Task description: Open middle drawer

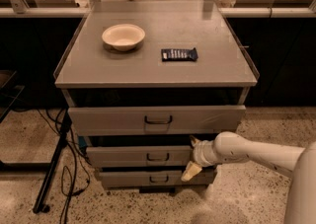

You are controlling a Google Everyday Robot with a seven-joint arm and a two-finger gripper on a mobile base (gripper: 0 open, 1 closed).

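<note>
The middle drawer (pixel 140 156) is a low grey front with a small dark loop handle (pixel 157 157) at its centre, set between the taller top drawer (pixel 118 119) and the lowest drawer (pixel 133 178). My gripper (pixel 192 157) is at the right end of the middle drawer's front, about 70 pixels right of the handle. One cream finger (pixel 194 142) stands above the front's top edge and the other (pixel 190 171) hangs below it, so the fingers are spread apart. The white arm (pixel 256 156) comes in from the right. The drawer's inside is hidden.
The grey cabinet top (pixel 148 70) carries a cream bowl (pixel 123 36) and a dark flat packet (pixel 179 54). A black stand leg and cables (pixel 54 168) lie on the speckled floor at the left. Dark counters run behind the cabinet.
</note>
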